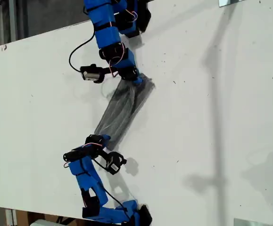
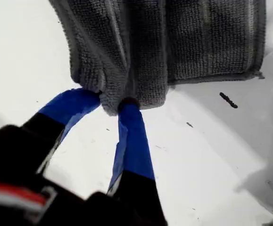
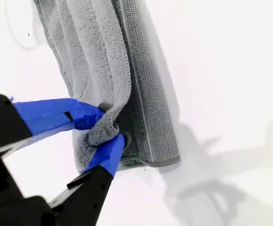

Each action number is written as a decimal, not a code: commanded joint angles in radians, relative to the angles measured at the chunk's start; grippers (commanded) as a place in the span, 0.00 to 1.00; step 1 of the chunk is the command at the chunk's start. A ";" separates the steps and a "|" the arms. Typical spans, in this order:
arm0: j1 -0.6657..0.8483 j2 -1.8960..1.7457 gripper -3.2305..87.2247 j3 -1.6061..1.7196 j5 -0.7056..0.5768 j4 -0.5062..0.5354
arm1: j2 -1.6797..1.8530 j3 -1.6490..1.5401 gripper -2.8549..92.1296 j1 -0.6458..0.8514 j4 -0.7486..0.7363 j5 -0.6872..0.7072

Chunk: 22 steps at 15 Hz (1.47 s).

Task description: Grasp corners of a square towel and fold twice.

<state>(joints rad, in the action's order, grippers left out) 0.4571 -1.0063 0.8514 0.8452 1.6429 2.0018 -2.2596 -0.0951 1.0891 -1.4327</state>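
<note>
My first gripper (image 2: pixel 112 103) and my second gripper (image 3: pixel 109 128) each have fingers clamped on the towel (image 1: pixel 123 107), bunched on the desk (image 1: pixel 211 117).

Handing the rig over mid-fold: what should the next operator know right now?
My first claw: shut on one end of the towel.
My second claw: shut on the other end, pinching bunched layers.
Towel: a narrow layered strip stretched between the two arms, mid-table.
Done: both ends grasped, cloth gathered lengthwise.
Left: lay it flat and finish folding; the fold count cannot be told.
</note>
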 commanded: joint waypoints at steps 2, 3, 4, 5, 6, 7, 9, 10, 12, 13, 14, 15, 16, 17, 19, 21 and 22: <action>-0.034 -0.086 0.28 -0.028 0.002 0.028 | -0.009 0.100 0.26 -0.029 0.014 0.018; -0.037 -0.097 0.29 -0.028 0.002 0.031 | -0.018 0.127 0.30 -0.034 0.032 0.020; -0.034 -0.106 0.29 -0.023 0.003 0.035 | -0.023 0.153 0.31 -0.035 0.052 0.028; -0.028 -0.118 0.29 -0.017 0.003 0.038 | -0.023 0.173 0.32 -0.034 0.080 0.034; -0.021 -0.138 0.29 -0.006 -0.002 0.041 | -0.017 0.193 0.34 -0.032 0.118 0.037; -0.012 -0.170 0.29 0.011 -0.006 0.044 | -0.002 0.204 0.35 -0.031 0.152 0.044; 0.009 -0.235 0.29 0.034 -0.015 0.049 | 0.052 0.215 0.36 -0.015 0.212 0.060; 0.017 -0.252 0.29 0.037 -0.020 0.051 | 0.087 0.215 0.36 -0.003 0.241 0.067; 0.038 -0.270 0.29 0.048 -0.029 0.054 | 0.138 0.198 0.35 0.043 0.287 0.087; 0.063 -0.291 0.28 0.069 -0.026 0.054 | 0.141 0.178 0.35 0.054 0.284 0.089; 0.094 -0.322 0.28 0.095 -0.021 0.054 | 0.138 0.158 0.35 0.055 0.265 0.089; 0.114 -0.333 0.28 0.107 -0.037 0.054 | 0.137 0.140 0.35 0.052 0.242 0.089; 0.129 -0.333 0.28 0.124 -0.051 0.054 | 0.135 0.120 0.35 0.048 0.222 0.081; 0.147 -0.334 0.28 0.150 -0.051 0.054 | 0.135 0.087 0.35 0.041 0.184 0.069; 0.146 -0.334 0.28 0.179 -0.043 0.052 | 0.124 -0.025 0.35 0.020 0.080 0.021; 0.132 -0.336 0.28 0.172 -0.034 0.051 | 0.104 -0.121 0.36 0.018 -0.014 0.005; 0.126 -0.342 0.28 0.172 -0.031 0.051 | 0.086 -0.146 0.35 0.014 -0.035 -0.011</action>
<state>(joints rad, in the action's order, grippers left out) 0.5937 -1.2717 1.0339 0.8084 1.6858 2.0877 -2.3976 -0.0767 1.0876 -1.4266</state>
